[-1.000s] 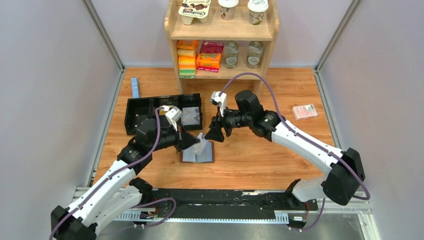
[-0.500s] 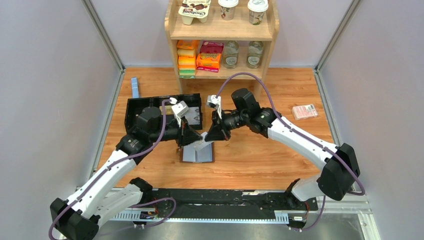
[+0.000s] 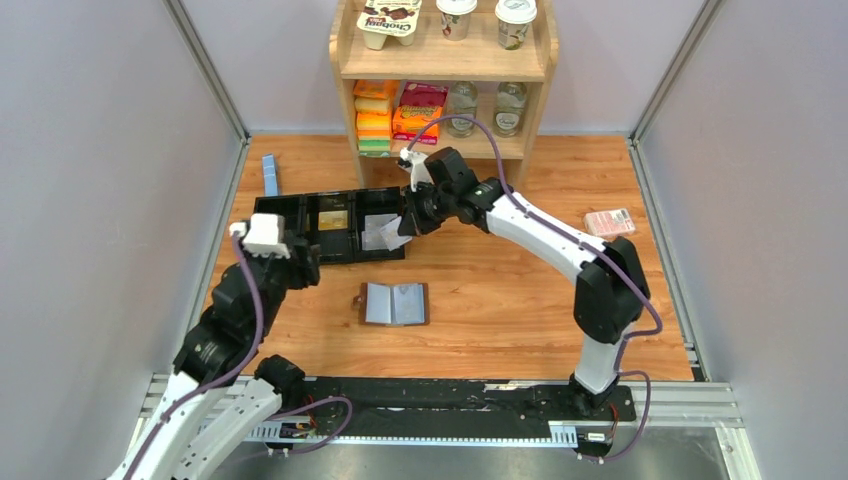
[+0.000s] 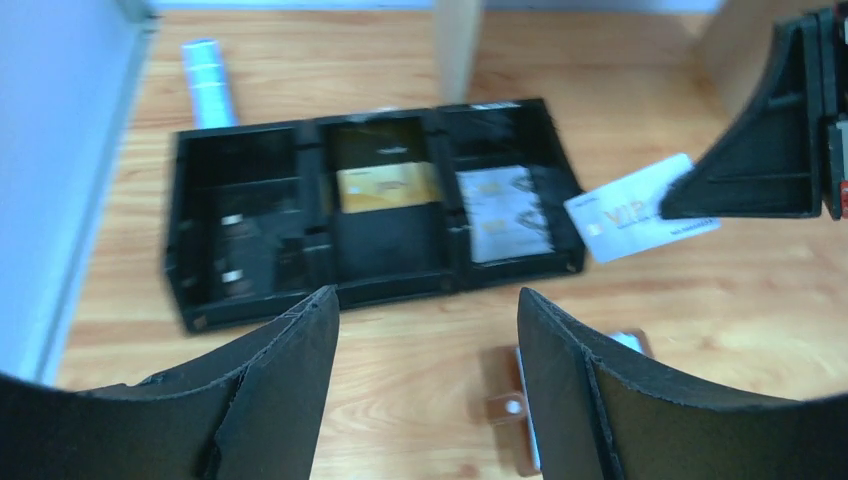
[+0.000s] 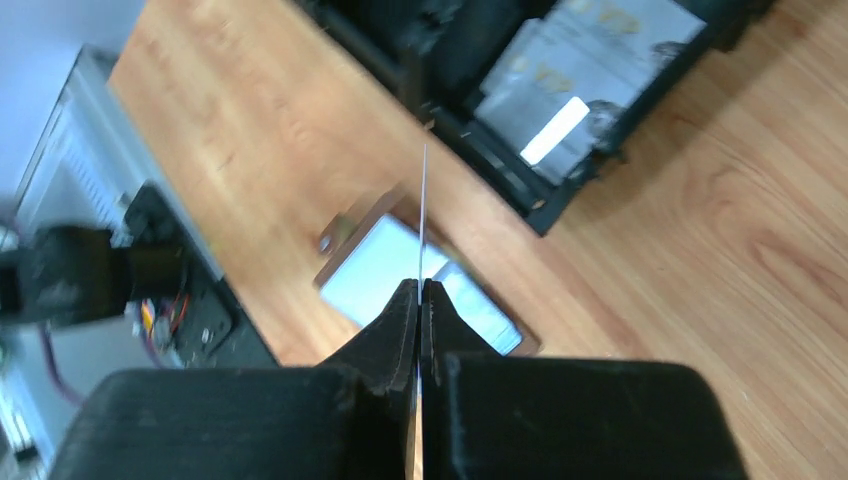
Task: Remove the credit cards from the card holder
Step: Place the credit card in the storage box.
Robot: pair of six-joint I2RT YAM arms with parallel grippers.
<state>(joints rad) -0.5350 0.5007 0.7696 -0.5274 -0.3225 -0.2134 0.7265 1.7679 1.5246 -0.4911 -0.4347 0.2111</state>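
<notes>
Pinching credit card (image 4: pixel 640 208) by one short end w/ right gripper (image 5: pixel 421 290) clamped on it, prob. light, stiff & slick, left gripper (image 4: pixel 425 300) wide, empty.

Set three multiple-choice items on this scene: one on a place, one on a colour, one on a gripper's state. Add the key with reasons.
1. The brown leather bi-fold card holder lies: A inside the long black compartmented tray; B on the wooden table, nearer the arm bases than that tray; C under the tray.
2. The flat card in the tray's middle compartment is: A red; B green; C gold.
3. The right gripper is: A shut on a pale thin card; B open and empty; C shut on nothing.
Key: B, it lies open on bare wood; C, the left wrist view shows it gold; A, closed fingers pinch the card's edge.
</notes>
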